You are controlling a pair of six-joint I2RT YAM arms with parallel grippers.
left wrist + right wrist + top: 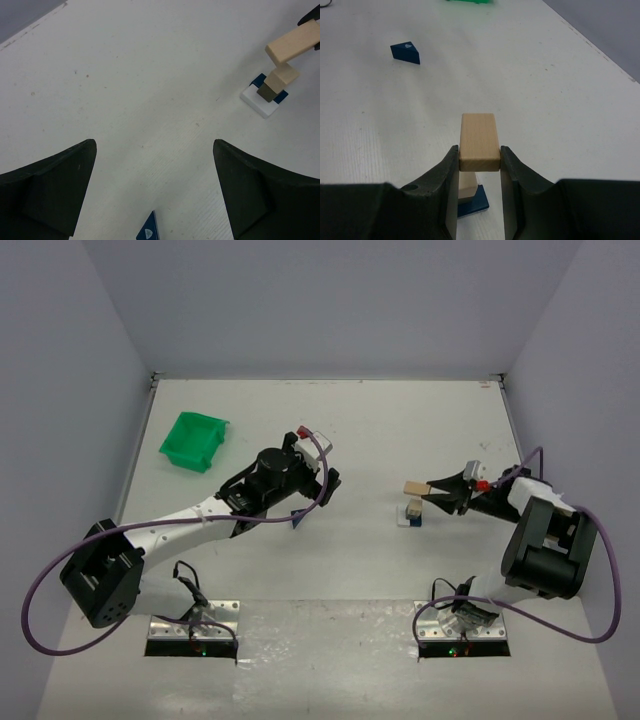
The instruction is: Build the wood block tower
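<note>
Two tan blocks [292, 44] [281, 77], one dark block [266, 93], two blue blocks [282, 97] [148, 230], one green bin [193, 440]

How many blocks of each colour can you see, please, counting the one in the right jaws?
Tan: 2 (held block, stacked block)
Dark grey block: 1
Blue: 2 (flat block, wedge)
White base: 1
Total: 6

Beneath the tan block [479, 142], the stack [468, 186] was mostly hidden behind the right tool [479, 154]. Far beyond the tan block, the green bin [470, 1] was cropped by the top edge.
</note>
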